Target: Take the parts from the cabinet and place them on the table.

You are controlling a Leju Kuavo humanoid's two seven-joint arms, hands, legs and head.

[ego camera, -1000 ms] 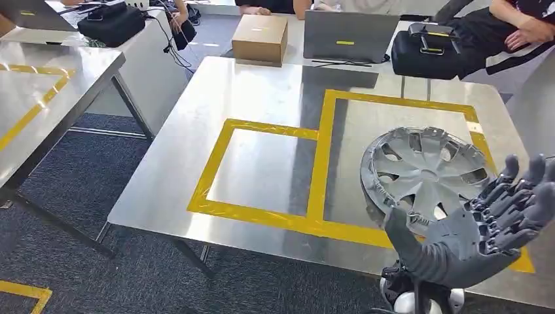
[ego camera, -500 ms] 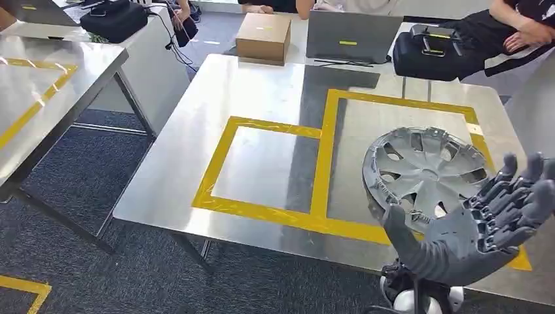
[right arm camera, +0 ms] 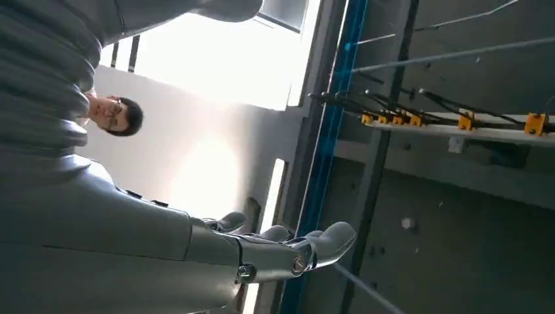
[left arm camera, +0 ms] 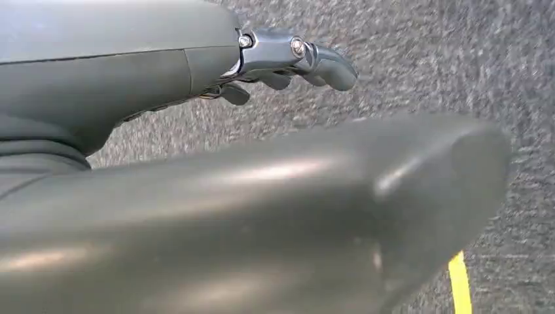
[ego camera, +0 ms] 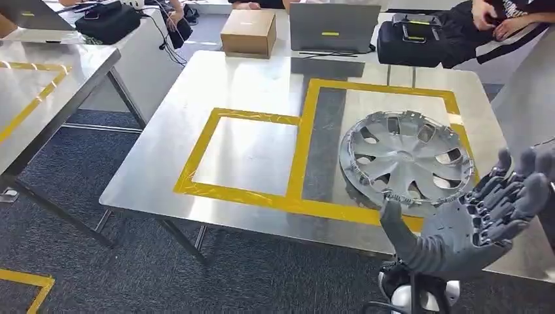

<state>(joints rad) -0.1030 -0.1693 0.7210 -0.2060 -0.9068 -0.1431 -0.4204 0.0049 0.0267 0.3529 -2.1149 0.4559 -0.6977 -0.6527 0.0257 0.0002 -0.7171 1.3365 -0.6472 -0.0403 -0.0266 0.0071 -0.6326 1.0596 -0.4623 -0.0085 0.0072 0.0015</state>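
A silver wheel cover [ego camera: 406, 157] lies flat on the steel table [ego camera: 255, 78], inside the right-hand square of yellow tape. My right hand [ego camera: 474, 219] hovers palm up at the table's near right edge, just in front of the cover, fingers spread and holding nothing. In the right wrist view the same hand [right arm camera: 288, 252] points up toward a ceiling, empty. My left hand [left arm camera: 294, 59] hangs over grey carpet with its fingers curled loosely and nothing in them.
A cardboard box [ego camera: 249, 33], a laptop [ego camera: 334, 26] and a black bag [ego camera: 412, 40] stand along the table's far edge, with people seated behind. A second steel table [ego camera: 39, 91] stands at left. Carpeted floor lies between.
The whole view has shifted: the table and wheel cover now sit slightly left and higher in the picture. My right hand stays open, palm up, in the same pose.
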